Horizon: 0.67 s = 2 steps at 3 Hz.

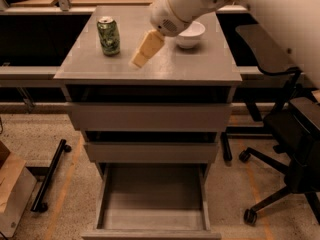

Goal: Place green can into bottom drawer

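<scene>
Gripper (140,59) empty near green can (108,35), opening can't tell; a skewed approach could topple it, never reaching bottom drawer (150,206).

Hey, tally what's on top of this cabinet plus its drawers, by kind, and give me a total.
green can: 1
white bowl: 1
drawers: 3, with the bottom drawer pulled open and two upper drawers above it
gripper: 1, over the cabinet top, between can and bowl
Total: 6
</scene>
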Each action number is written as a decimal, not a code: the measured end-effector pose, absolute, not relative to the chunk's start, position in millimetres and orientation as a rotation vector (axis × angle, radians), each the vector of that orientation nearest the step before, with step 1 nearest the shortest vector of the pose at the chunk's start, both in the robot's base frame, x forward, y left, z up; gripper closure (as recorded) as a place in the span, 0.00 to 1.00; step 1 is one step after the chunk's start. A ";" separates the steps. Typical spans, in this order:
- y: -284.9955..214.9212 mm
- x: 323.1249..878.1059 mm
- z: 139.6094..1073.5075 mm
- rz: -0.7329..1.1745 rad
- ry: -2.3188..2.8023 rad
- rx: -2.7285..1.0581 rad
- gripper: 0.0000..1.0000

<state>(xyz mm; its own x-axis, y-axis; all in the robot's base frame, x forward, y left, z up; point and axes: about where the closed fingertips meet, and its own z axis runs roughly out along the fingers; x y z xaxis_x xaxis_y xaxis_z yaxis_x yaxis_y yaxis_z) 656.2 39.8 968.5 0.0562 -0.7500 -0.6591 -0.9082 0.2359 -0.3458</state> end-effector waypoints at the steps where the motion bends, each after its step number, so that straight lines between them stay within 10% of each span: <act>1: 72.1 703.5 961.0 0.272 1.688 -1.474 0.00; 2: 104.3 751.8 945.2 0.302 1.680 -1.406 0.00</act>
